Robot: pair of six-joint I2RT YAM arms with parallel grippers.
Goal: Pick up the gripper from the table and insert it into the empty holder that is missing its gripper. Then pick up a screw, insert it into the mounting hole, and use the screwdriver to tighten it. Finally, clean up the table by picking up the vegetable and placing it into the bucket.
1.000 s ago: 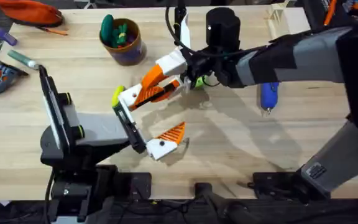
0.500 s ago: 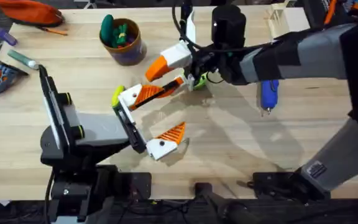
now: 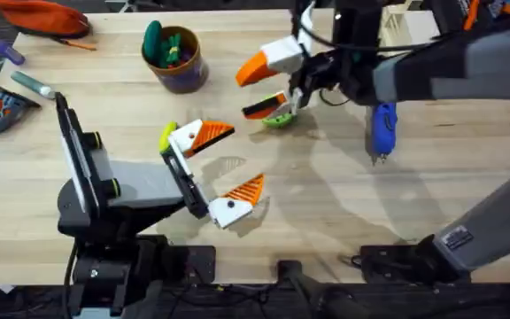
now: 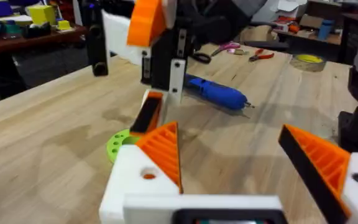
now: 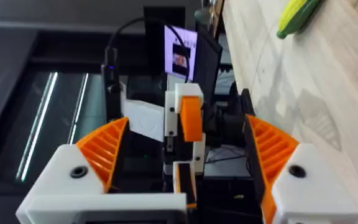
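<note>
Gripper piece (image 3: 212, 133) looks seated in holder (image 3: 182, 140); screw step next, needing a fine pinch. Right jaws gape empty above lime disc (image 3: 279, 120); left jaws likewise

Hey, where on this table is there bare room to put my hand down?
The wooden table's widest bare patch is on the near side, between the open left gripper and the bright blue pen-shaped screwdriver. A smaller strip lies between the round tan-rimmed bucket and the right gripper. It's crowded around both grippers, the lime-green holed disc and the yellow-green vegetable.
</note>
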